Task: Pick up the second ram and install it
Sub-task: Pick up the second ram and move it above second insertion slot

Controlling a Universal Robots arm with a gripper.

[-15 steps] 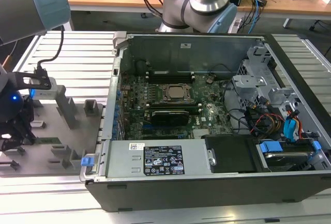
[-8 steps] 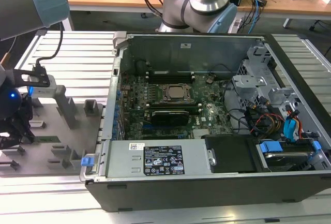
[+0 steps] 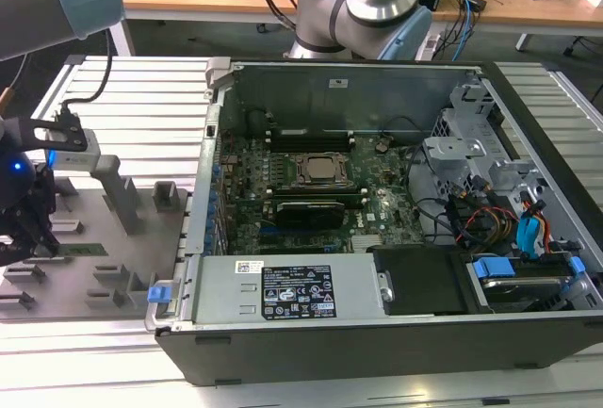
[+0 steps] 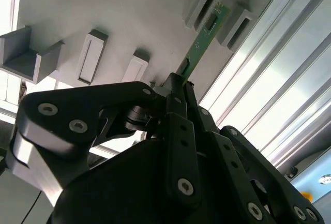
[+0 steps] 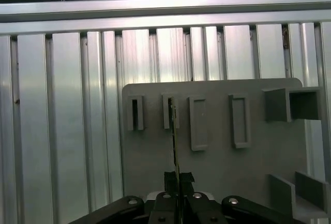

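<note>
The second ram is held on edge above the grey tray, with its far end clear of two upright blocks. The gripper is closed narrow, clamping the near end. Further blocks stand alongside. At the exterior view's right, an open computer case contains the motherboard and cables.

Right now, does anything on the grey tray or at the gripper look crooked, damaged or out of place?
Nothing stands out. The second ram is held on edge above the grey tray, straight and in line with the gripper, whose fingers are shut on its end.
</note>
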